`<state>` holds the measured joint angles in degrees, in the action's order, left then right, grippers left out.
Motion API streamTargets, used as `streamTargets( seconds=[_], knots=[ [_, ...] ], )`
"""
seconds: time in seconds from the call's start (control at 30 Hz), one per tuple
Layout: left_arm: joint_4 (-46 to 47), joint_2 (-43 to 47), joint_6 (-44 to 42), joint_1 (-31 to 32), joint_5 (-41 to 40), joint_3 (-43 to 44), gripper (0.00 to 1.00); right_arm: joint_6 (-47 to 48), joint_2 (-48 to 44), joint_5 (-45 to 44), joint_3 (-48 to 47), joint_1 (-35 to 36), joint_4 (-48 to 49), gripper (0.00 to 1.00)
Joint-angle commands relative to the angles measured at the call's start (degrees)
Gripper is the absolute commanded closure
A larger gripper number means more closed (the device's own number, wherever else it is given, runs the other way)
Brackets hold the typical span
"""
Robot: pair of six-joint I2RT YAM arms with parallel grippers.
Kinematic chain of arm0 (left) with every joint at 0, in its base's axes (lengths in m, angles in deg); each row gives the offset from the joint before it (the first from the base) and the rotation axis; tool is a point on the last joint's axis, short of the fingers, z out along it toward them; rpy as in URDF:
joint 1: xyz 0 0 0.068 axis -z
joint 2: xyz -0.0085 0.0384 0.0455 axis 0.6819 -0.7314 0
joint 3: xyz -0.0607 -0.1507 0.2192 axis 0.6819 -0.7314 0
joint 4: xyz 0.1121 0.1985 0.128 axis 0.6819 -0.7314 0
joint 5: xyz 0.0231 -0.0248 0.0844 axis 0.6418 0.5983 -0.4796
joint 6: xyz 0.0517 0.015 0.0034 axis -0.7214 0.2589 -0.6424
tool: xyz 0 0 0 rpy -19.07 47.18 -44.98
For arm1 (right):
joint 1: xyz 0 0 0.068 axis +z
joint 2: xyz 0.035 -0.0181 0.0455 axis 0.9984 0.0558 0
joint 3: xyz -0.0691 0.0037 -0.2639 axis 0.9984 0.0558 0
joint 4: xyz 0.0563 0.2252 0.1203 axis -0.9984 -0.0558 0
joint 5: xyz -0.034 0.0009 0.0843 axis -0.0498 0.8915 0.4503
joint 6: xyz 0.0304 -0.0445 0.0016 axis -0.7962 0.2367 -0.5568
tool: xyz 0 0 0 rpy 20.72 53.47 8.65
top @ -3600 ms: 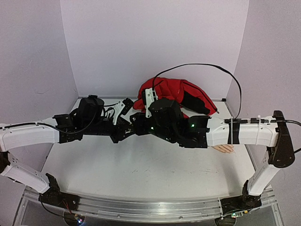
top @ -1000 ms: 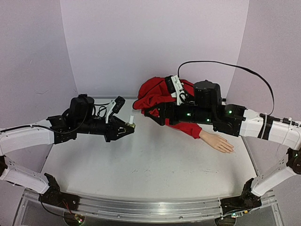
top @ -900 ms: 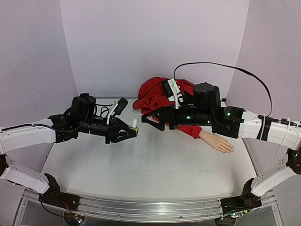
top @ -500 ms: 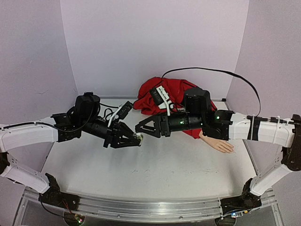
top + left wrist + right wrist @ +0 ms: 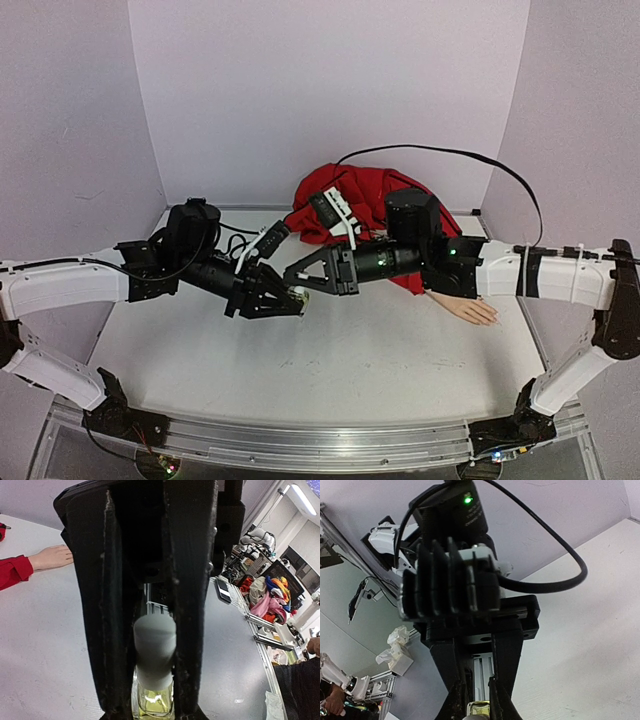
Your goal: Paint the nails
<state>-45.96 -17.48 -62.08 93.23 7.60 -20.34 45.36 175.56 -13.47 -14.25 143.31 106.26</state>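
Red jacket (image 5: 375,185) is heaped at the back of the pale worktop (image 5: 330,370). Out of it reaches a mannequin hand (image 5: 468,308), lying flat on the right, its nails (image 5: 489,318) too small to make out. From above, the left gripper (image 5: 294,300) and right gripper (image 5: 293,278) meet nose to nose mid-worktop, well apart from that hand. The right one is spread open. From the left wrist, the fingers (image 5: 192,605) pinch a bottle (image 5: 150,705) of yellowish fluid, its grey cap (image 5: 155,647) between them. Past the worktop's edge is a cluttered room with heaped clothes (image 5: 272,597). From the right wrist, the left gripper faces the camera, with the cap low in frame and a lilac wall (image 5: 560,510) behind. Twisting that cap could turn the bottle in its pinch, or slip it free and spill polish.
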Motion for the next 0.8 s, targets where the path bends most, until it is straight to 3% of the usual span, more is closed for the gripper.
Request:
streamTargets(
  seconds=[0.0, 0.1, 0.17, 0.23, 0.27, 0.43, 0.53, 0.63, 0.77],
  knots=[
    [2.9, 2.5, -0.6, 0.4, -16.3, 1.6, 1.00, -0.9, 1.2, -2.3, -2.0, 0.1, 2.9, 1.00],
    [0.2, 3.7, 2.7, 0.4, -38.3, 0.7, 1.00, -2.4, 3.2, -10.6, -3.4, 1.6, 0.5, 1.00],
    [-2.0, 4.0, 3.9, 0.4, -47.8, 1.0, 1.00, -2.3, 6.0, -32.8, -9.0, 6.5, -9.1, 1.00],
    [-3.3, 3.9, 2.7, 0.5, -49.7, 1.9, 1.00, -7.2, 9.9, -57.8, -16.0, 12.1, -20.3, 1.00],
    [-3.4, 3.8, 2.2, 0.6, -49.5, 2.3, 1.00, -9.0, 11.6, -60.3, -18.2, 13.5, -22.7, 1.00],
    [-3.4, 3.4, -0.3, 0.8, -45.1, 2.9, 1.00, -9.6, 12.3, -57.9, -18.4, 14.7, -19.8, 1.00],
    [-3.3, 3.6, -1.6, 0.8, -41.5, 2.4, 1.00, -5.8, 10.2, -50.3, -17.5, 13.0, -17.3, 0.97],
    [-3.3, 3.7, -2.1, 0.8, -39.6, 1.6, 1.00, -2.8, 5.8, -42.2, -13.7, 10.2, -13.7, 0.62],
    [-3.2, 4.7, -2.5, 0.7, -35.0, 0.6, 1.00, -0.4, -0.6, -23.7, -6.4, 3.5, -8.3, 0.32]
  ],
)
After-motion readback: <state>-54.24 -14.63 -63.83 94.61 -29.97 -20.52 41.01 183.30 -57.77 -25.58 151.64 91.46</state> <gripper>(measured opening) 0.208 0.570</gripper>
